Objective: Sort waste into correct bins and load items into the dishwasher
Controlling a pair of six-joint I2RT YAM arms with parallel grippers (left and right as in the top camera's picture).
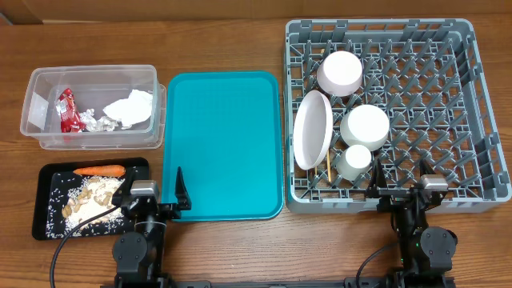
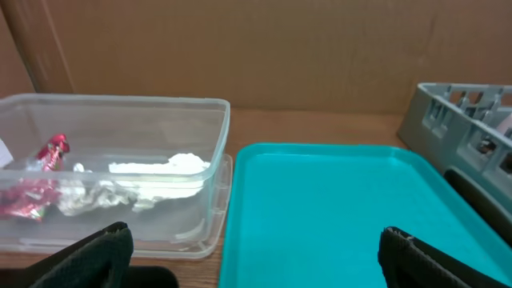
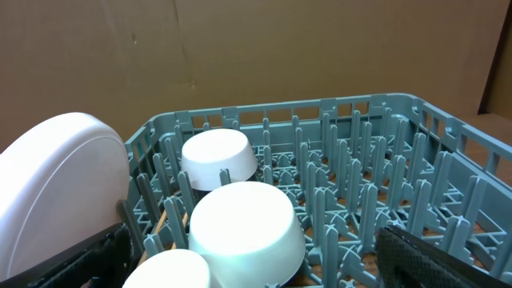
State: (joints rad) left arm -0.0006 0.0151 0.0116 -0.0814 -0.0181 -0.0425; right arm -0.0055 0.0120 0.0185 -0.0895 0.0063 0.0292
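Left claw (image 2: 256, 234) is spread wide at the teal tray's (image 1: 224, 136) near edge, right claw (image 3: 254, 237) spread wide at the rack's (image 1: 448, 104) near wall. Carrot (image 1: 100, 170) lies in the black tray (image 1: 40, 200), napkin (image 1: 130, 108) in the tub (image 1: 36, 100) behind. Plate (image 1: 312, 130) and bowls (image 1: 365, 126) stand in the rack's left half; its right half is open.

Serving tray (image 1: 224, 144): plain teal. Tub (image 1: 36, 104): clear. Wrapper (image 1: 68, 112): red. Napkin (image 1: 132, 106): white. Foil scraps (image 1: 88, 121): silver. Shallow tray (image 1: 42, 192): black. Carrot (image 1: 100, 170): orange. Food scraps (image 1: 88, 198): beige. Rack (image 1: 488, 152): grey lattice, peg grid. Plate (image 1: 312, 130), bowls (image 1: 340, 72), cup (image 1: 354, 160): white. Chopsticks (image 1: 327, 164): pale wood. Surface (image 1: 240, 256): brown wood grain.
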